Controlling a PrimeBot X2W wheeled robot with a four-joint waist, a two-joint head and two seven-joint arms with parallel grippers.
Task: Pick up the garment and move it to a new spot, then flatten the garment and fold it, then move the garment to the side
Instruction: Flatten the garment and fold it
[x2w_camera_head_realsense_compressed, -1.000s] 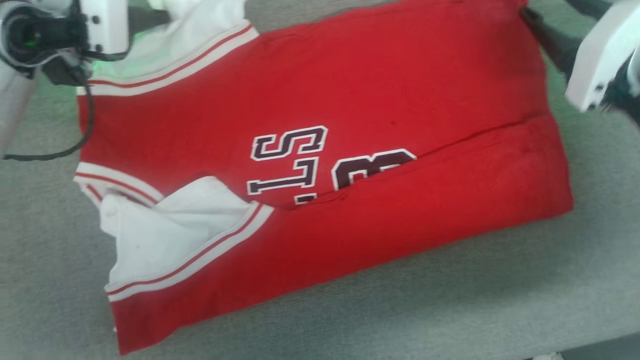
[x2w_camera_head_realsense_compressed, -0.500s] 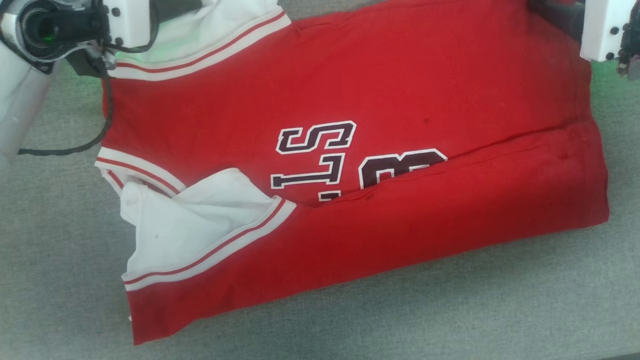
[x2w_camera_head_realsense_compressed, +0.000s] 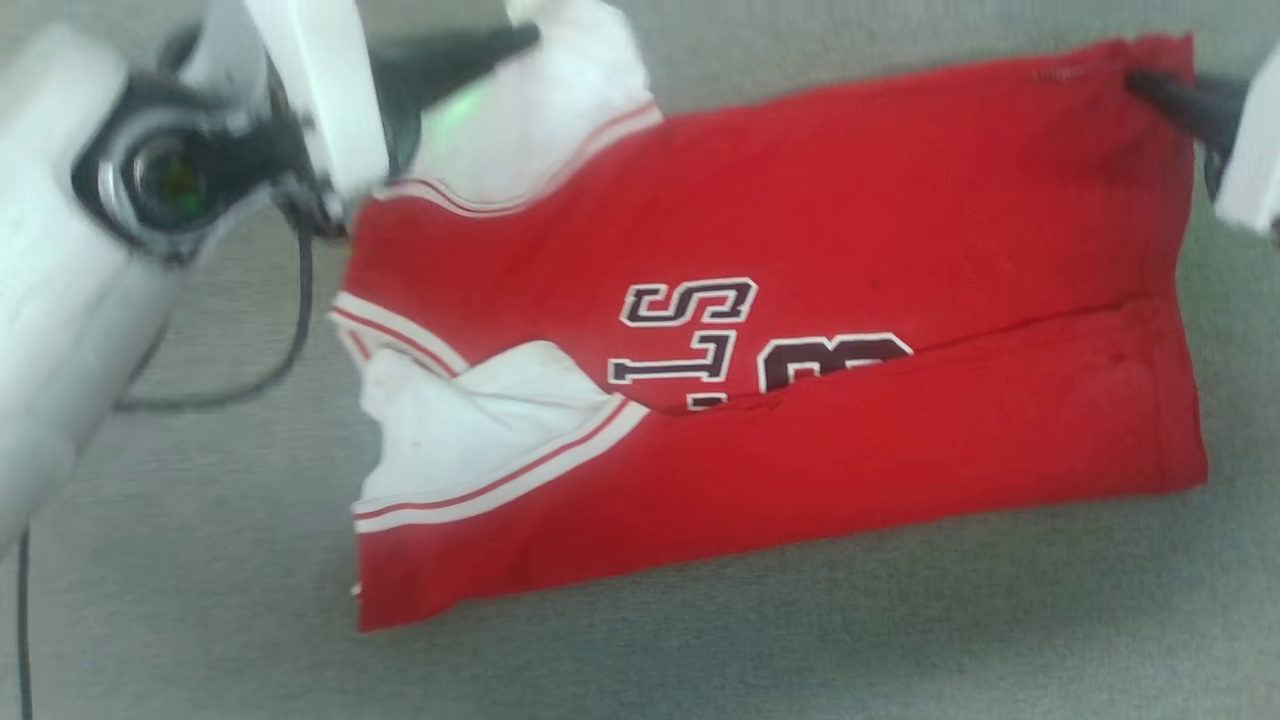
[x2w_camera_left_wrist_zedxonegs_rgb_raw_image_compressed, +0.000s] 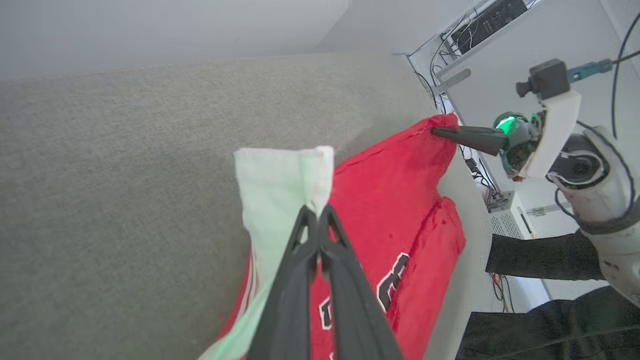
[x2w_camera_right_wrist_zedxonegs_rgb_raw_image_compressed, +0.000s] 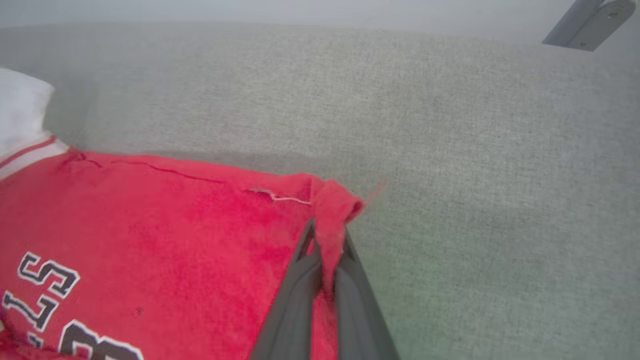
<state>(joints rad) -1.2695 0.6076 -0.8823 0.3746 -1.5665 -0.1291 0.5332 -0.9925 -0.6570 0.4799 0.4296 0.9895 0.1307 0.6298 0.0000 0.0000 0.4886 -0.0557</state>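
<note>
Got left gripper (x2w_camera_left_wrist_zedxonegs_rgb_raw_image_compressed: 317, 212) clamped tight on the white sleeve (x2w_camera_left_wrist_zedxonegs_rgb_raw_image_compressed: 280, 185) of the half-folded red basketball T-shirt (x2w_camera_head_realsense_compressed: 850, 200), right gripper (x2w_camera_right_wrist_zedxonegs_rgb_raw_image_compressed: 327, 235) pinching its far hem corner, both arms raised, all near the front edge of the grey tabletop (x2w_camera_right_wrist_zedxonegs_rgb_raw_image_compressed: 450, 100).

Red garment (x2w_camera_head_realsense_compressed: 850, 200) with white, red-striped sleeves and dark white-edged lettering on grey cloth surface (x2w_camera_head_realsense_compressed: 700, 660)

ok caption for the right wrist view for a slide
Right pincer shut on a red corner of the garment on the grey surface
</note>
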